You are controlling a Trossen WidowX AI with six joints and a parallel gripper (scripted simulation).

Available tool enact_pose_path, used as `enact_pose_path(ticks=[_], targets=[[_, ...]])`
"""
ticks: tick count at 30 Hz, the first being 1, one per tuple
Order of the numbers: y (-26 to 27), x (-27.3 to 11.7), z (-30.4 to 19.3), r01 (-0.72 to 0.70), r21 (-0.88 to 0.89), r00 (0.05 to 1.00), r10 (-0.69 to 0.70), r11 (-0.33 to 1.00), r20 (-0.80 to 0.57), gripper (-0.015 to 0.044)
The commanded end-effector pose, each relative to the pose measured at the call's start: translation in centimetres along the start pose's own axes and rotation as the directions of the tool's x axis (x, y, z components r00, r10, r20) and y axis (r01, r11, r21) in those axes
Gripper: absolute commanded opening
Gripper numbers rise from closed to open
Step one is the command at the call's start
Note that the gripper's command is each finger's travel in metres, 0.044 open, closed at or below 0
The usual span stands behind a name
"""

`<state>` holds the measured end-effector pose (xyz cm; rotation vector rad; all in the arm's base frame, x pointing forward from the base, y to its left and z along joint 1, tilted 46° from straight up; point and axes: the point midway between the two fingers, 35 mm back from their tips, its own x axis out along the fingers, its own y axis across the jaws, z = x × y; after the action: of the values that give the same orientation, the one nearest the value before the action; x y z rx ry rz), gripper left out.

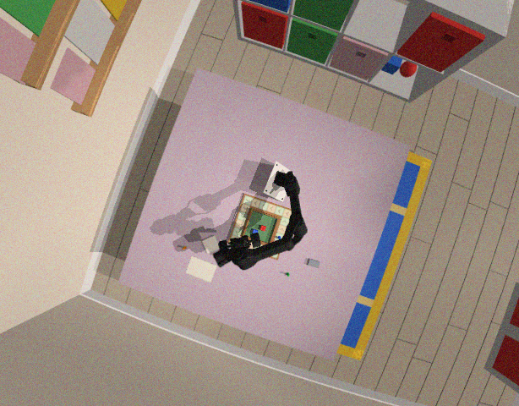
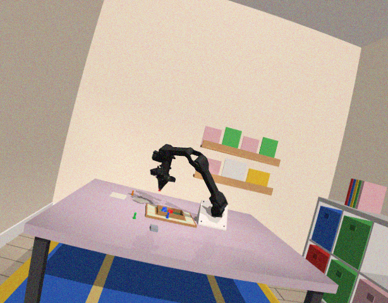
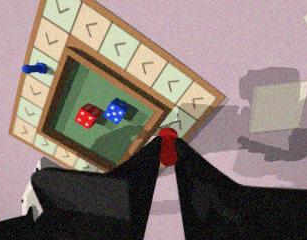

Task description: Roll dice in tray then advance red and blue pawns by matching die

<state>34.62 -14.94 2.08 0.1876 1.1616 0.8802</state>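
Note:
My gripper (image 2: pixel 159 190) (image 3: pixel 168 142) is shut on the red pawn (image 3: pixel 168 150), holding it in the air above the arrowed board (image 1: pixel 271 208) (image 2: pixel 187 221) (image 3: pixel 119 46), near one corner in the wrist view. The red die (image 1: pixel 262 227) (image 2: pixel 170 211) (image 3: pixel 86 118) and the blue die (image 1: pixel 254 231) (image 2: pixel 164 209) (image 3: pixel 114 113) lie side by side, apart, in the green tray (image 3: pixel 83 82). Both show several white pips. The blue pawn (image 1: pixel 279 238) (image 2: pixel 167 215) (image 3: pixel 35 68) stands on a green square of the board's track. The arm hides part of the board in the top view.
A green pawn (image 1: pixel 287 274) (image 2: pixel 134 215) and a grey block (image 1: pixel 313 262) (image 2: pixel 153 228) are off the board. An orange pawn (image 1: pixel 184 247) (image 2: pixel 132 192), a cream card (image 1: pixel 200 269) (image 2: pixel 118 196) and a beige flat piece (image 1: pixel 210 244) (image 3: pixel 279 106) lie beyond another side.

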Motion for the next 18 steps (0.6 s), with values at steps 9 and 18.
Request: enact_pose_path(ticks=[9, 18], targets=[[4.8, 4.0, 5.6, -0.012, 0.002, 1.000, 0.012, 1.000, 0.006, 0.0000], [7.1, 5.9, 7.5, -0.024, -0.001, 1.000, 0.024, 1.000, 0.011, 0.0000]])
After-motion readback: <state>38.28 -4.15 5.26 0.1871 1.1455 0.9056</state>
